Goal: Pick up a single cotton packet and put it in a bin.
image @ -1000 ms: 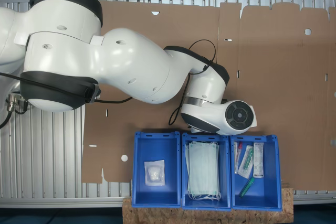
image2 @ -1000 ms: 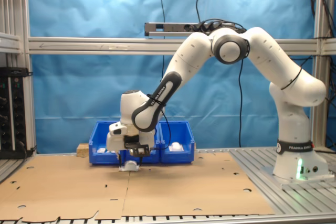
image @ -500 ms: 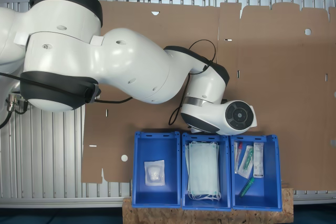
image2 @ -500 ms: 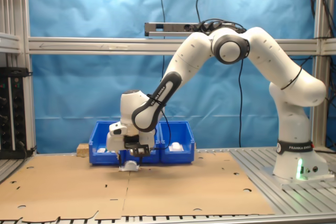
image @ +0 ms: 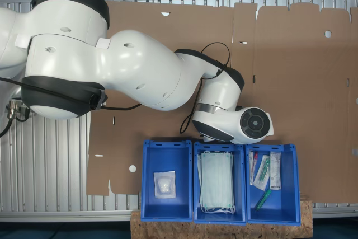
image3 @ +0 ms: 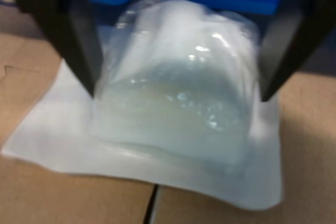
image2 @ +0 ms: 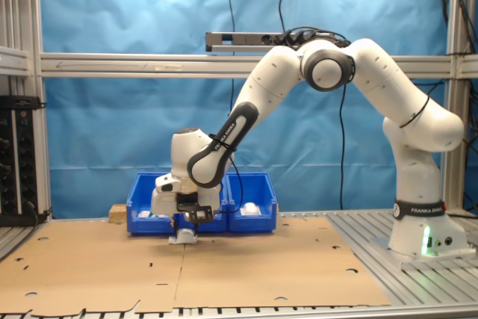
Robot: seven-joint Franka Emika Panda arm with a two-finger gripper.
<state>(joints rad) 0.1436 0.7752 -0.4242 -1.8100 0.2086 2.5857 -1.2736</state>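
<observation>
A cotton packet (image3: 176,145) lies on the brown cardboard, its clear-white film spread flat and its white wad bulging up. My gripper (image3: 178,93) is starting to close on that wad, with one black finger (image3: 79,40) at each side of it. In the second exterior view the gripper (image2: 185,228) stands low over the cardboard just in front of the blue bins (image2: 246,201), and the cotton packet (image2: 183,237) shows white beneath it. In the first exterior view the arm's wrist (image: 246,124) covers the gripper. The bin (image: 146,183) at the first exterior view's left holds another cotton packet (image: 164,184).
Three blue crates stand side by side on a chipboard block (image: 218,229). The middle one (image: 196,188) holds pale green masks, the one at the first exterior view's right (image: 293,188) holds syringe packets. Cardboard sheets (image2: 246,267) cover the table before them. The arm's base (image2: 422,229) stands at the second exterior view's right.
The arm has held its place. In the second exterior view the white packet under the fingers looks very slightly higher and more bunched than before.
</observation>
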